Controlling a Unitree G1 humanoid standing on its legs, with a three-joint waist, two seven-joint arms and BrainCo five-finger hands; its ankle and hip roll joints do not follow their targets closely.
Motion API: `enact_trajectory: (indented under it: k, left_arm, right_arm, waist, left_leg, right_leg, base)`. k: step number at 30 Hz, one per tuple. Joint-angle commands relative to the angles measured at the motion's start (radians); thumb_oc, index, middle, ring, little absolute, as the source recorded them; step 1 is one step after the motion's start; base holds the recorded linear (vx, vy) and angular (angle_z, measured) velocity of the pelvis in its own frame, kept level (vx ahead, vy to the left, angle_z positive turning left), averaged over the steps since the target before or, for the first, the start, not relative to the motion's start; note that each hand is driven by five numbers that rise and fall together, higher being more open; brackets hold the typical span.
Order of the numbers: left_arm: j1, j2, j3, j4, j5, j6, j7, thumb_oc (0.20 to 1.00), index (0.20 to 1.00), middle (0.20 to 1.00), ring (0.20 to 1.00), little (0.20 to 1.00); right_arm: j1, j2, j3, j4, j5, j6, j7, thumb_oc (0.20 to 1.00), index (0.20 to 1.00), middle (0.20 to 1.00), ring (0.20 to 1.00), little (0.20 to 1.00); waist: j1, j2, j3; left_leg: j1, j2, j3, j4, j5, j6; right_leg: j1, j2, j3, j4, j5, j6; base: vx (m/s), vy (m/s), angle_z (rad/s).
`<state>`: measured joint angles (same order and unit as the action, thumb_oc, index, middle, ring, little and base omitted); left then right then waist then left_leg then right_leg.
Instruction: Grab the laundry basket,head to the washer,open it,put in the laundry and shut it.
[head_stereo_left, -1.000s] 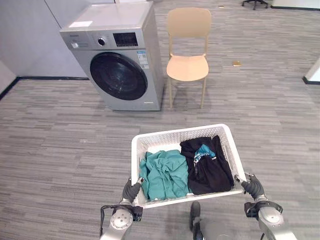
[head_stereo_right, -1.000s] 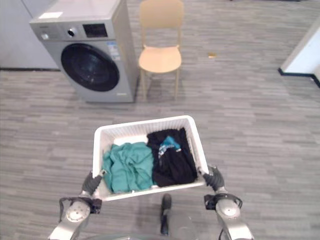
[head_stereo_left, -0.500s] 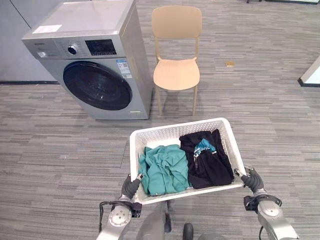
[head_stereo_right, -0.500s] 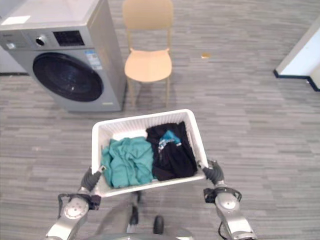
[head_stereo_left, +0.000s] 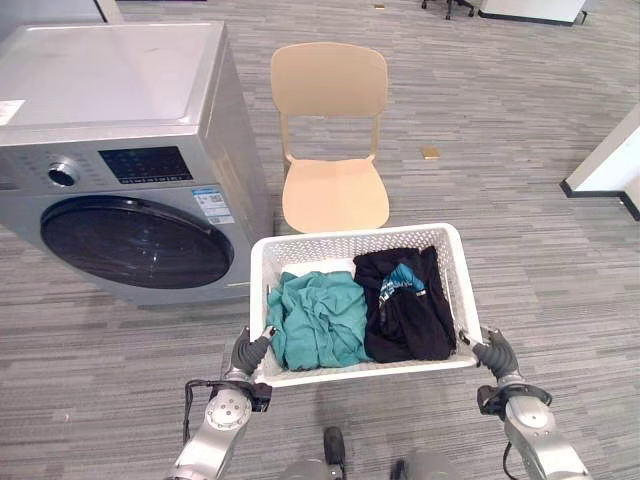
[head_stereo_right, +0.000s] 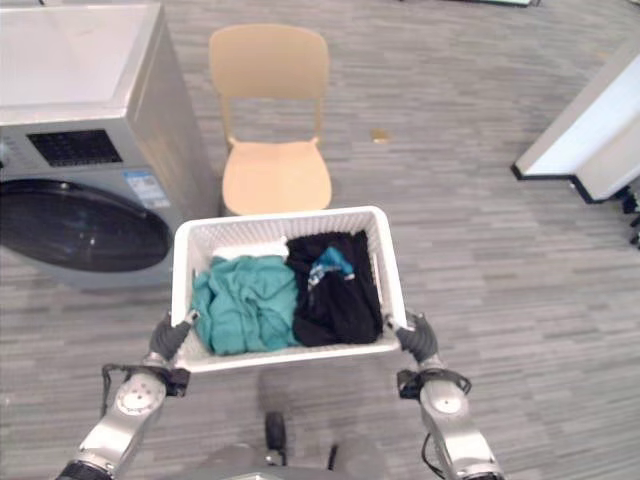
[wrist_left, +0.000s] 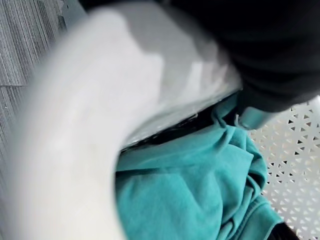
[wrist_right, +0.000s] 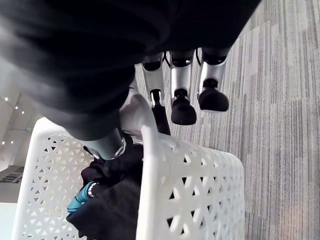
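Note:
I hold a white laundry basket in front of me, level above the carpet. My left hand is curled on its near left corner, and my right hand grips the near right corner. In the right wrist view its fingers lie outside the rim and the thumb sits inside. A teal garment fills the basket's left half and black clothes the right. The grey washer stands at the left, its dark round door closed.
A tan chair stands right beside the washer, just beyond the basket's far rim. A white partition base runs along the right edge. A small tan object lies on the carpet past the chair. Open carpet stretches to the right.
The whole view has shifted: the washer and chair now look larger and closer, the washer at the left edge. Both hands keep the same grip on the basket.

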<state>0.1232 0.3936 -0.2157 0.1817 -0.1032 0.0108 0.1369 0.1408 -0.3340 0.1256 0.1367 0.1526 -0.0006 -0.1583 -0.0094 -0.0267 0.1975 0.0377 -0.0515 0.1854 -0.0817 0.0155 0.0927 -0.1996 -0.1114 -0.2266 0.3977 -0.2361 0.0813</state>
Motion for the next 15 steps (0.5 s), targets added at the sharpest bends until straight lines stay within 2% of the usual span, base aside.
enact_trajectory:
  k: [1,4,7,8,9,10,11,12,13,14,15]
  left_arm:
    - [0.046,0.001,0.016,-0.081,-0.005,-0.069,0.002,0.2,0.2,0.2,0.2,0.2]
    - [0.044,-0.007,0.025,-0.069,0.007,-0.076,-0.003,0.2,0.2,0.2,0.2,0.2]
    - [0.054,-0.018,0.028,-0.057,0.015,-0.085,-0.004,0.2,0.2,0.2,0.2,0.2]
    - [0.054,-0.018,0.029,-0.057,0.015,-0.085,-0.004,0.2,0.2,0.2,0.2,0.2]
    - [0.058,-0.025,0.021,-0.05,0.013,-0.09,-0.009,0.2,0.2,0.2,0.2,0.2]
    - [0.059,-0.027,0.013,-0.045,0.015,-0.089,-0.012,0.2,0.2,0.2,0.2,0.2]
    - [0.058,-0.033,0.006,-0.042,0.016,-0.085,-0.011,0.2,0.2,0.2,0.2,0.2]
    - [0.053,-0.036,0.002,-0.044,-0.003,-0.08,-0.012,0.2,0.2,0.2,0.2,0.2]
    - [0.051,-0.04,0.004,-0.053,-0.012,-0.078,-0.014,0.2,0.2,0.2,0.2,0.2]
    - [0.046,-0.04,0.003,-0.054,-0.014,-0.076,-0.018,0.2,0.2,0.2,0.2,0.2]
    - [0.04,-0.043,0.001,-0.053,-0.011,-0.071,-0.021,0.2,0.2,0.2,0.2,0.2]
  right_arm:
    - [-0.033,0.027,0.009,-0.083,0.044,-0.112,0.055,0.2,0.2,0.2,0.2,0.2]
    - [-0.024,0.02,-0.001,-0.078,0.042,-0.108,0.059,0.2,0.2,0.2,0.2,0.2]
    - [-0.009,0.015,-0.006,-0.07,0.029,-0.107,0.067,0.2,0.2,0.2,0.2,0.2]
    - [-0.009,0.015,-0.006,-0.07,0.029,-0.107,0.067,0.2,0.2,0.2,0.2,0.2]
    - [0.01,0.017,-0.013,-0.074,0.04,-0.115,0.075,0.2,0.2,0.2,0.2,0.2]
    - [0.015,0.015,-0.017,-0.07,0.042,-0.118,0.071,0.2,0.2,0.2,0.2,0.2]
    - [0.016,0.014,-0.02,-0.061,0.043,-0.12,0.064,0.2,0.2,0.2,0.2,0.2]
    - [0.014,0.001,-0.031,-0.053,0.048,-0.12,0.055,0.2,0.2,0.2,0.2,0.2]
    - [0.008,-0.013,-0.033,-0.043,0.058,-0.116,0.045,0.2,0.2,0.2,0.2,0.2]
    - [0.003,-0.019,-0.033,-0.04,0.056,-0.112,0.043,0.2,0.2,0.2,0.2,0.2]
    - [-0.002,-0.026,-0.038,-0.04,0.051,-0.11,0.037,0.2,0.2,0.2,0.2,0.2]
  waist:
    - [-0.018,-0.012,-0.026]
    - [-0.031,-0.015,-0.009]
    - [-0.043,-0.009,-0.01]
    - [-0.044,-0.009,-0.009]
    - [-0.05,-0.016,-0.025]
    - [-0.053,-0.012,-0.036]
    - [-0.059,-0.001,-0.046]
    - [-0.062,0.013,-0.048]
    - [-0.056,0.011,-0.044]
    - [-0.053,0.008,-0.041]
    - [-0.04,-0.003,-0.035]
  left_leg:
    - [0.041,0.067,0.032,0.049,-0.112,-0.078]
    - [0.078,0.053,-0.008,0.068,-0.15,-0.084]
    - [0.134,0.045,-0.053,0.085,-0.197,-0.088]
    - [0.134,0.045,-0.054,0.085,-0.197,-0.088]
    - [0.166,0.043,-0.088,0.116,-0.247,-0.093]
    - [0.179,0.055,-0.088,0.124,-0.258,-0.103]
    - [0.178,0.074,-0.097,0.159,-0.253,-0.12]
    - [0.144,0.106,-0.092,0.27,-0.192,-0.158]
    - [0.068,0.141,-0.075,0.408,-0.122,-0.169]
    - [0.042,0.142,-0.059,0.406,-0.13,-0.161]
    - [-0.008,0.133,-0.041,0.348,-0.166,-0.145]
  right_leg:
    - [0.07,0.059,0.007,-0.309,0.146,0.055]
    - [0.01,0.07,0.022,-0.408,0.191,0.077]
    - [-0.026,0.072,0.038,-0.414,0.222,0.083]
    - [-0.026,0.072,0.037,-0.414,0.222,0.083]
    - [0.009,0.061,0.069,-0.413,0.245,0.073]
    - [0.02,0.055,0.064,-0.406,0.251,0.066]
    - [0.035,0.058,0.061,-0.393,0.247,0.055]
    - [0.066,0.054,0.036,-0.386,0.243,0.035]
    - [0.142,0.063,0.018,-0.42,0.205,0.004]
    - [0.163,0.061,0.013,-0.431,0.193,0.001]
    - [0.195,0.052,0.009,-0.447,0.173,0.003]
  base:
    - [0.24,-0.018,0.46]
    - [0.33,-0.048,0.48]
    - [0.35,-0.085,0.28]
    - [0.44,-0.152,0.27]
    - [0.45,-0.191,0.59]
    - [0.59,-0.257,1.19]
    - [0.5,-0.253,1.24]
    - [0.63,-0.315,1.19]
    - [0.54,-0.258,0.83]
    - [0.47,-0.163,0.57]
    - [0.29,-0.032,0.27]
